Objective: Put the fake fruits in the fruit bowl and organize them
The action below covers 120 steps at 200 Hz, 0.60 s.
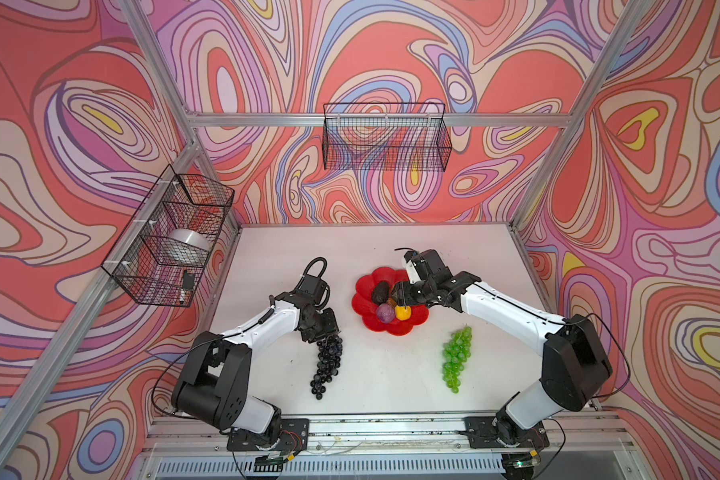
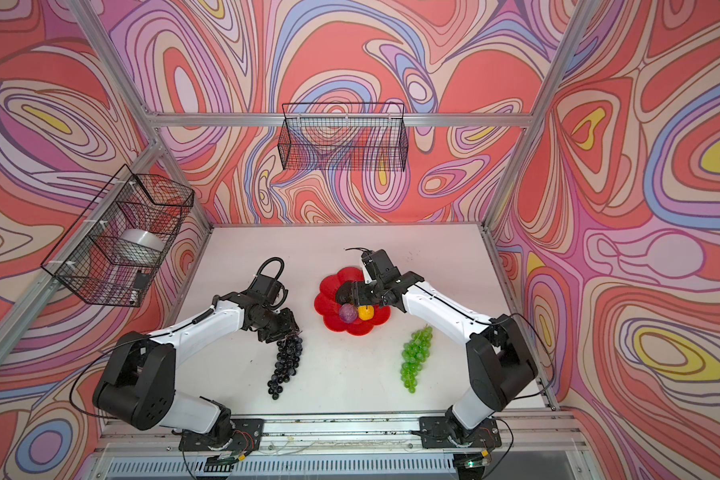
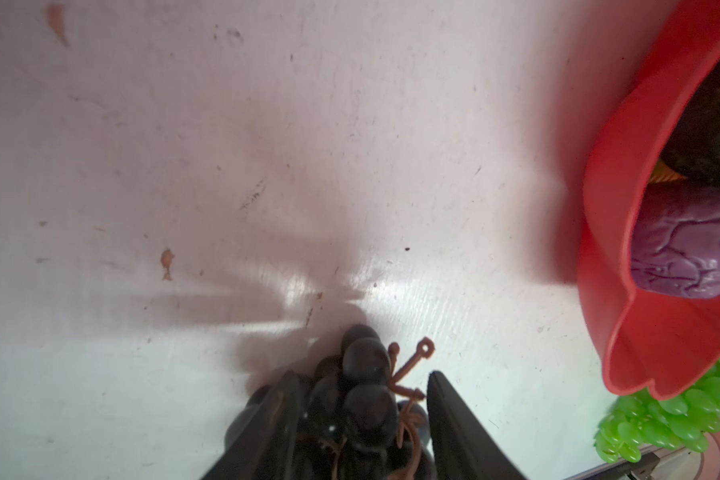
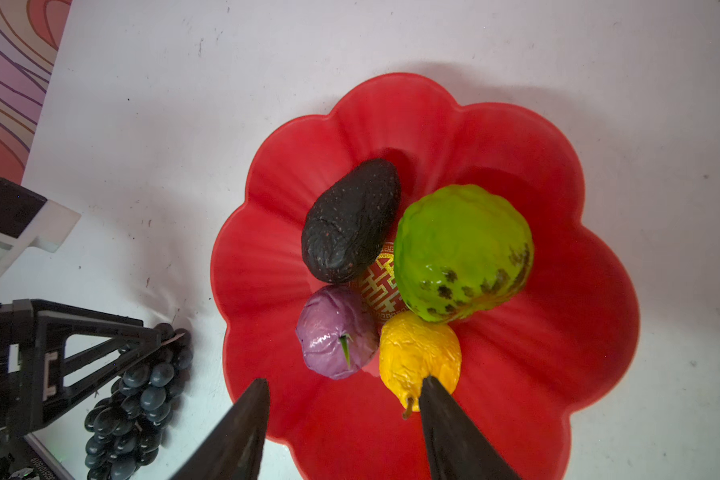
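The red scalloped fruit bowl holds a blackish avocado, a lime-green lumpy fruit, a small purple ball and a yellow-orange fruit. Just above them my right gripper hangs open, with nothing between its fingers. The dark purple grape bunch lies on the table left of the bowl. My left gripper straddles its stem end, one finger a little off the grapes. The green grape bunch lies right of the bowl's near side.
A black wire basket on the left wall holds a silver bowl. Another wire basket hangs on the back wall. Aluminium posts frame the white table, and both arm bases sit on its front rail.
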### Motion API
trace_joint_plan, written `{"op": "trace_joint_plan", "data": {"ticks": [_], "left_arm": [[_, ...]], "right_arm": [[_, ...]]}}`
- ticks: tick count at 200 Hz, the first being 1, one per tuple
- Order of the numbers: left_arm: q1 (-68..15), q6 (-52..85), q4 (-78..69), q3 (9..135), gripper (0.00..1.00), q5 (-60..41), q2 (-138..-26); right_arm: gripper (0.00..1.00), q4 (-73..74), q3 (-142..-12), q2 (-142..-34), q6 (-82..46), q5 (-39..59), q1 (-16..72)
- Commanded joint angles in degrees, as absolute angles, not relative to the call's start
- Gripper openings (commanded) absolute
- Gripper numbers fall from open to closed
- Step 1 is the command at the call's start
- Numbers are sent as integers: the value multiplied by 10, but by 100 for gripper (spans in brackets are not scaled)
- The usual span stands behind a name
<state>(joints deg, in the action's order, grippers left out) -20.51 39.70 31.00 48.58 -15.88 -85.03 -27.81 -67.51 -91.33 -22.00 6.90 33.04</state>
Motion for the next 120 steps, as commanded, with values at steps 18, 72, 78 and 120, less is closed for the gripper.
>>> {"op": "trace_joint_plan", "data": {"ticks": [18,72,78,120], "left_arm": [[-202,408,267,478,38,-170,-864],[-202,402,256,484,18,-181,-862],[-202,399,256,485,19,-180,-861],[-202,375,276,502,20,-174,-877]], "right_arm": [[61,-272,-674,-918,-227,73,330],[61,-264,-663,-915,-230,73,330],[61,-264,-662,-915,-230,73,330],[61,-256,-656,-917,-230,74,330]]}}
